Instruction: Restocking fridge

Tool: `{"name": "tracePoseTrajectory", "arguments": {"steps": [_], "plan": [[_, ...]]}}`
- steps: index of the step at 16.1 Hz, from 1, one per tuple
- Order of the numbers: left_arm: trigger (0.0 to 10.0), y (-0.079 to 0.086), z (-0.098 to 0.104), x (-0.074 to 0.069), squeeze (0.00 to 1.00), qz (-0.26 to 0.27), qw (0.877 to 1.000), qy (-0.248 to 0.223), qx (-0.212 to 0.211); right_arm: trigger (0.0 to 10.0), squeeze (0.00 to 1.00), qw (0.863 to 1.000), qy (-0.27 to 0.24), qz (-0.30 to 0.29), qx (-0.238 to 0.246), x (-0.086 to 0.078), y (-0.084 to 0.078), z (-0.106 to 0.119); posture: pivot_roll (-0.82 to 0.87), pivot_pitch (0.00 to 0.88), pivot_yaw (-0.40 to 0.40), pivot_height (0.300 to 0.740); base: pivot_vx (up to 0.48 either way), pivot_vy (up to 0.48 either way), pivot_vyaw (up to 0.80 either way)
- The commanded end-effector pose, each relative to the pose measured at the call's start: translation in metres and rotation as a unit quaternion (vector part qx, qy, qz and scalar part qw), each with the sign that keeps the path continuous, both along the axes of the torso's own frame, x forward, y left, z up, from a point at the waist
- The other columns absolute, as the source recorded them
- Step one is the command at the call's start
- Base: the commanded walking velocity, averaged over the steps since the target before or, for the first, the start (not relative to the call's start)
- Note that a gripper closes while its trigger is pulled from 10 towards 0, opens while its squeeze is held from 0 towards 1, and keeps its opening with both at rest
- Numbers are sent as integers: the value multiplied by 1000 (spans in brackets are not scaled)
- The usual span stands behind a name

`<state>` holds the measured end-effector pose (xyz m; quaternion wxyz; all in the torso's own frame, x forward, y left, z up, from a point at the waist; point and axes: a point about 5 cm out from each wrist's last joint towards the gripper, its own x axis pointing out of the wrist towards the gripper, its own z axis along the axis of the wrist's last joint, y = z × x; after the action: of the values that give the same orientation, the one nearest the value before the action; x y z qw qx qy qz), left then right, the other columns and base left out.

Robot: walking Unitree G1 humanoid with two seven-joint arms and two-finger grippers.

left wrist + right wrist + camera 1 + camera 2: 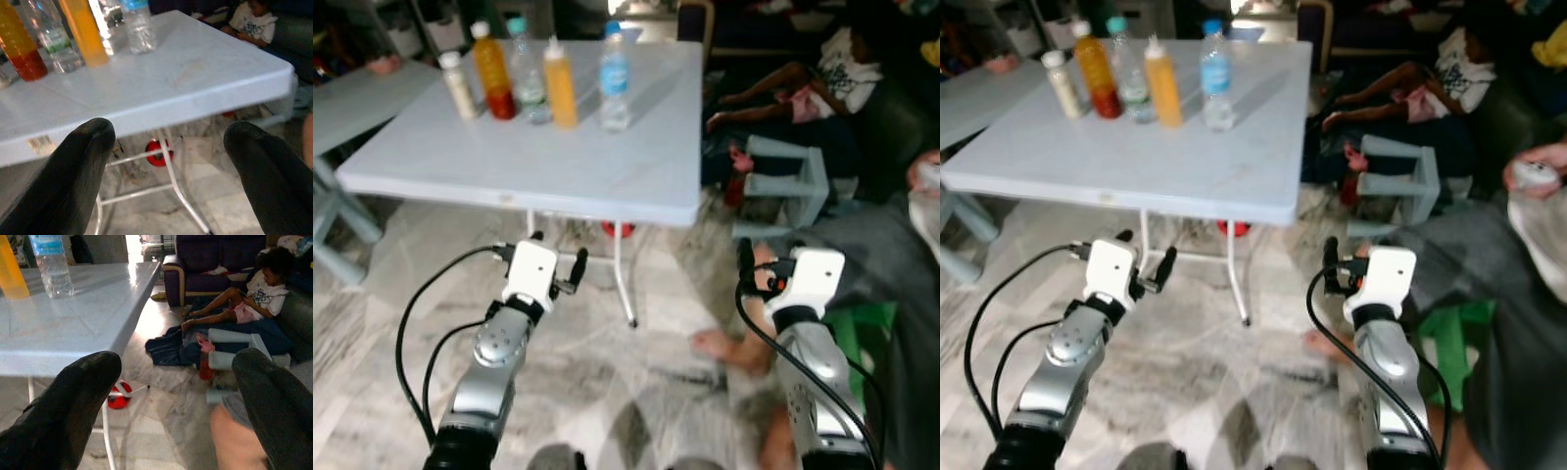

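Several bottles stand at the far side of a white folding table [607, 181]: a small white bottle [460, 86], an orange-red drink bottle [493, 70], a clear bottle with a teal cap [525, 70], an orange juice bottle [559, 83] and a water bottle with a blue label [614, 76]. My left gripper [556, 255] is open and empty, held in front of the table's near edge. My right gripper [176, 396] is open and empty too, off the table's right corner.
A person sits at the back right by a dark sofa [832, 69]. Another person sits close at my right, with a bare foot [724, 345] on the floor. A pale blue stool [793, 181] lies there. A second table [352, 98] stands at the left.
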<state>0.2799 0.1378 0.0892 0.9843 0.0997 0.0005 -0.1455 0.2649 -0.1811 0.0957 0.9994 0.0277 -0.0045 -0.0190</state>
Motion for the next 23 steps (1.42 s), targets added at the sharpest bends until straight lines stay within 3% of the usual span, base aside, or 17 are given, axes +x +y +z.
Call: {"name": "tracePoseTrajectory", "arguments": {"steps": [1, 11, 15, 23], "plan": [[10000, 13, 1, 1, 0, 26, 1000, 6, 4, 10000, 0, 1000, -9, 13, 8, 3, 9, 4, 2, 88, 15, 740, 319, 0, 0], [10000, 11, 8, 5, 0, 20, 1000, -10, 0, 10000, 0, 999, -24, 30, 3, -1, 12, 8, -10, 84, 19, 740, 0, 0, 0], [10000, 9, 7, 3, 0, 18, 1000, -10, -8, 10000, 0, 999, -38, 34, -4, 3, 14, 15, -12, 77, 19, 740, 364, 0, 434], [10000, 7, 9, 6, 0, 11, 1000, -16, -13, 10000, 0, 998, -47, 38, -5, 2, 15, 18, -12, 73, 23, 740, 480, 0, 0]]}}
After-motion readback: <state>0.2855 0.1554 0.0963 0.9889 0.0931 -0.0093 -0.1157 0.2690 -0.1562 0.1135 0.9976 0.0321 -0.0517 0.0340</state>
